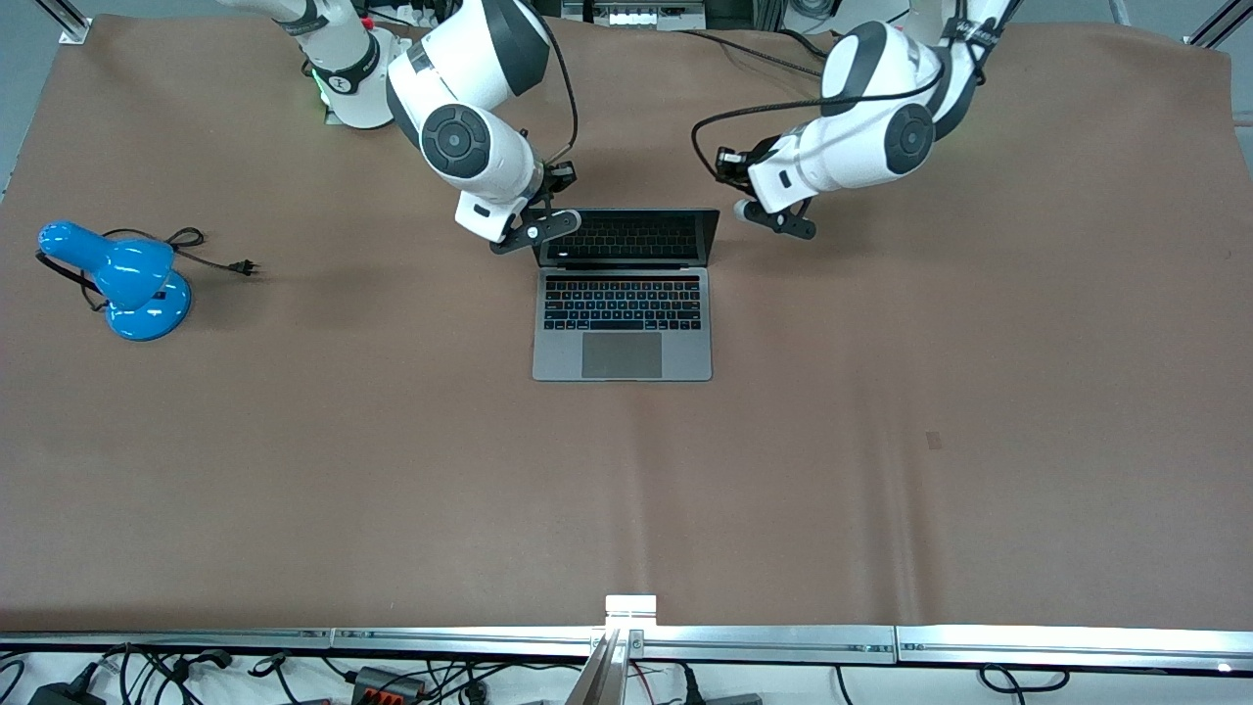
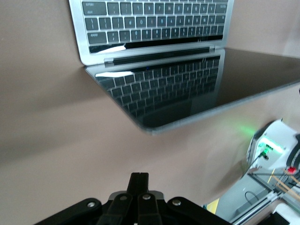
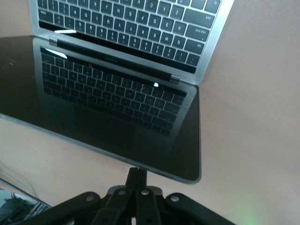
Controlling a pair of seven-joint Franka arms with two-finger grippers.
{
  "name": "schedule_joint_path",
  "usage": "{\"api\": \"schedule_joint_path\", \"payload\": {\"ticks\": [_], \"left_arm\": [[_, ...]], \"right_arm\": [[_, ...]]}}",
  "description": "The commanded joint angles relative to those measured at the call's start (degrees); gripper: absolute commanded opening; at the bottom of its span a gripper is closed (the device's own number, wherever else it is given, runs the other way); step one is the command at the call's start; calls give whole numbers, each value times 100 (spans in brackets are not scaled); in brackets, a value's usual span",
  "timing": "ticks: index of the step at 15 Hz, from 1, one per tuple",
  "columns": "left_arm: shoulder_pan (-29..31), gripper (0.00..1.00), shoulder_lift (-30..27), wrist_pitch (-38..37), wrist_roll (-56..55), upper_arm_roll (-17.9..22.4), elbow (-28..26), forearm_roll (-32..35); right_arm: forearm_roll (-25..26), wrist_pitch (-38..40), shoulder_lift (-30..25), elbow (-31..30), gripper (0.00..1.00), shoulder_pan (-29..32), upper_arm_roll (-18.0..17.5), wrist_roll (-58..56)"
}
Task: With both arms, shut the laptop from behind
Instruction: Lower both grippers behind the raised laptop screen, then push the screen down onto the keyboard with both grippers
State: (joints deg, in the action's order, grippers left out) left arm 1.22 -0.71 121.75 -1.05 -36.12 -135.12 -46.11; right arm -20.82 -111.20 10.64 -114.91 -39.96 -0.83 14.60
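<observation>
The grey laptop [image 1: 623, 323] lies open in the middle of the table, its dark screen [image 1: 629, 237] tilted and mirroring the black keyboard. My right gripper [image 1: 560, 223] is shut and empty, its fingertips against the top edge of the lid at the corner toward the right arm's end; the right wrist view shows this gripper [image 3: 138, 172] touching the lid [image 3: 117, 108]. My left gripper [image 1: 762, 214] is shut and empty, beside the lid's other top corner and apart from it. In the left wrist view this gripper [image 2: 139, 177] is over bare table, short of the laptop [image 2: 187, 89].
A blue desk lamp [image 1: 132, 284] with a black cord and plug [image 1: 245, 265] lies toward the right arm's end of the table. A metal rail [image 1: 783, 641] runs along the table's edge nearest the front camera. The right arm's base [image 2: 276, 150] shows in the left wrist view.
</observation>
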Motion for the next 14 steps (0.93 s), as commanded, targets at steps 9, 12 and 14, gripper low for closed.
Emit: {"api": "schedule_joint_path", "payload": {"ticks": [9,12,14], "left_arm": [[63,0,1204,1060,87,-71,671,-56],[124,0,1572,1079,96,-18,1013,-30],[116,0,1818,1114,105,26,1224,75]], "right_arm": [[-28,-1394,246,31,0,67,170,131],[-27,-1702,439,74,0,154,188,131],[-19,-1851,641,127,0,199,197,131]]}}
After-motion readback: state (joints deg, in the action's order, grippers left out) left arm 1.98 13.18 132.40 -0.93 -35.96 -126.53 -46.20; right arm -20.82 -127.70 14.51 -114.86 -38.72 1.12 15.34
